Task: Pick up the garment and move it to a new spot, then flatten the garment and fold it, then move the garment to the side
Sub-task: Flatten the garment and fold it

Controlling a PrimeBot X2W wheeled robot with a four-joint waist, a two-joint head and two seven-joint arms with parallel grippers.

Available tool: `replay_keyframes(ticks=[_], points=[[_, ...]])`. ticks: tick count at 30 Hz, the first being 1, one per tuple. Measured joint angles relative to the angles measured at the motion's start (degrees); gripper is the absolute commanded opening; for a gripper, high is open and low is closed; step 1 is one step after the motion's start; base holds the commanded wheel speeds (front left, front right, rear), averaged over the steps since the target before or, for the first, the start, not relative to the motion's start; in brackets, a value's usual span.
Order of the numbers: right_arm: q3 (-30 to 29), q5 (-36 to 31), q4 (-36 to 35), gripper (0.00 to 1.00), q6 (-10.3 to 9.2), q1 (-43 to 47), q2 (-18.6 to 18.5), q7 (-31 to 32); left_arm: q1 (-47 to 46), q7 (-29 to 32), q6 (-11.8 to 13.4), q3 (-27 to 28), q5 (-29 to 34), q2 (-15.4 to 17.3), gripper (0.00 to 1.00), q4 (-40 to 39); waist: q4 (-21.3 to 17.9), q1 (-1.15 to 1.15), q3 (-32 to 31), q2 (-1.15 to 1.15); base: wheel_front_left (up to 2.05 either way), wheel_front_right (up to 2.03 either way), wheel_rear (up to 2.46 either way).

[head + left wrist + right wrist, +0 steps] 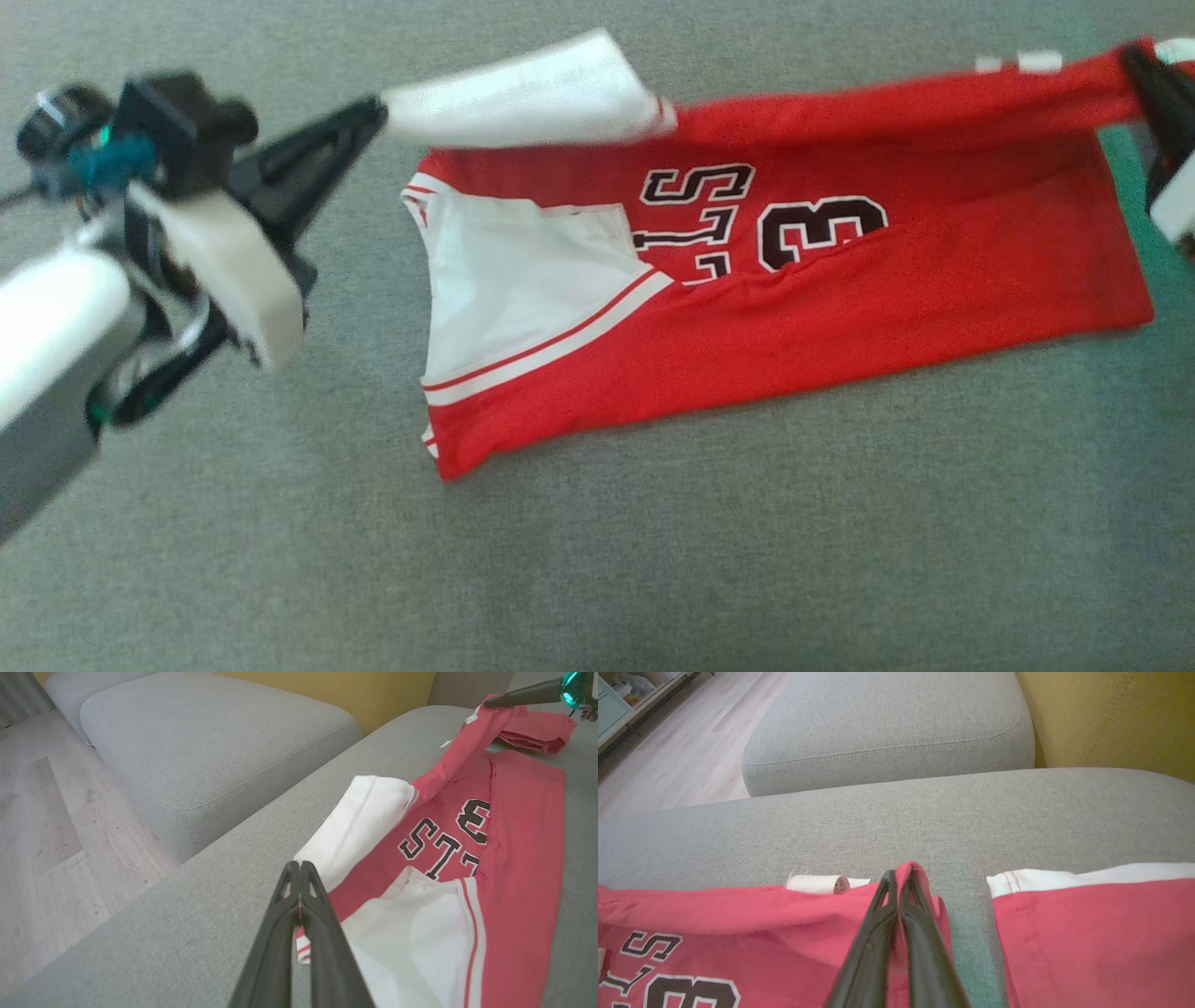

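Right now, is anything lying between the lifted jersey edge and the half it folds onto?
Nothing visible. The left gripper and right gripper are shut on the raised far edge of the red jersey; its near half lies bare on the grey cushion.

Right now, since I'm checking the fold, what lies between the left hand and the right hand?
The red jersey: its lifted edge runs from the left hand, at the white sleeve, to the right hand, as the head view shows.

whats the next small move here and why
Probably carry the lifted far edge toward the near edge of the jersey: the left end effector is shut on the white sleeve, the right end effector on the red hem; the rest lies flat.
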Motion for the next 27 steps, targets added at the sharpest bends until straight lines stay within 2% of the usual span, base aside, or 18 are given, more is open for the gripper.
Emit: replay_keyframes(ticks=[10, 19, 27], points=[[-0.03, 0.43, -2.19, 0.00, 0.00, 6.21, -2.32, -1.21, 7.45, -1.04, 7.86, -1.08, -1.42, 6.34, 0.00, -13.79, 0.82, 0.01, -1.50, 0.00, 0.00, 0.00, 0.00], [-1.31, 0.35, -1.99, 0.00, 0.00, 9.89, -2.42, -1.71, 14.63, -2.30, 12.82, -2.91, -1.70, 7.05, 0.00, -20.56, 1.36, 0.01, -1.39, 0.00, 0.00, 0.00, 0.00], [-3.47, 0.26, -2.09, 0.00, 0.00, 12.39, -2.45, -3.81, 17.68, -5.46, 15.29, -2.98, -1.66, 7.12, 0.00, -21.79, 1.73, 0.01, -1.84, 0.00, 0.00, 0.00, 0.00]])
